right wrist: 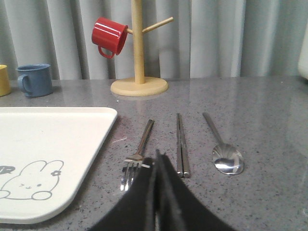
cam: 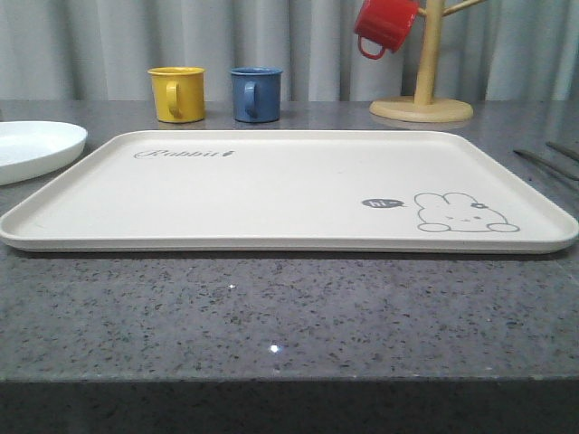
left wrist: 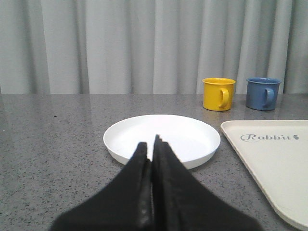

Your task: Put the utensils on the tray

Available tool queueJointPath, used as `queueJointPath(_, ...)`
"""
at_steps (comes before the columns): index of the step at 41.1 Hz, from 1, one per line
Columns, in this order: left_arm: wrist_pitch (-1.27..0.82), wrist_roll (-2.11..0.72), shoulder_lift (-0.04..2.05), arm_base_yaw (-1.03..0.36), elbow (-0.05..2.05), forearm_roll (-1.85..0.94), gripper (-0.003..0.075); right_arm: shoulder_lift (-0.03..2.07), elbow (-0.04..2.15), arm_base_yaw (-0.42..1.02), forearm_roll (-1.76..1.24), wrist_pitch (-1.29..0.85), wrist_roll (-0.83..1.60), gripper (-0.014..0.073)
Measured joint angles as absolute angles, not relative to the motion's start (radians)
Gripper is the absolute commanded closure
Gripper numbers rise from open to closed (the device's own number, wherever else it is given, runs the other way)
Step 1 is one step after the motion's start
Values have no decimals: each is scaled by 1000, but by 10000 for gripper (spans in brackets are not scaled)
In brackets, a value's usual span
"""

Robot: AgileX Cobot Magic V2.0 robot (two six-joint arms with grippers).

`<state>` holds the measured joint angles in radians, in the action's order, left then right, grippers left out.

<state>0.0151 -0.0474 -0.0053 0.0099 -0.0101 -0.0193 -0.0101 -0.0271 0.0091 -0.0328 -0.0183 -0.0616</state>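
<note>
The cream tray [cam: 271, 194] with its rabbit drawing lies bare in the middle of the table; its corner also appears in the right wrist view [right wrist: 48, 144] and the left wrist view [left wrist: 274, 159]. To its right, on the grey table, lie three utensils side by side: a fork [right wrist: 138, 151], a pair of chopsticks [right wrist: 181, 144] and a spoon [right wrist: 222, 147]. Thin ends of utensils [cam: 547, 163] show at the front view's right edge. My right gripper [right wrist: 157, 155] is shut and empty, just short of the fork and chopsticks. My left gripper [left wrist: 151, 143] is shut and empty before the white plate.
A white round plate [left wrist: 161, 138] sits left of the tray. A yellow mug [cam: 176, 93] and a blue mug [cam: 255, 93] stand behind the tray. At the back right, a wooden mug tree [cam: 423, 81] carries a red mug [cam: 384, 25]. A grey curtain closes the back.
</note>
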Motion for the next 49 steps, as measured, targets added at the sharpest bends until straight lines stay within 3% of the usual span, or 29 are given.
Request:
queueJointPath(41, 45, -47, -5, 10, -8, -19, 738, -10, -27, 9, -33, 0, -62, 657)
queueJointPath(49, -6, -47, -5, 10, 111, -19, 738, -10, 91, 9, -33, -87, -62, 657)
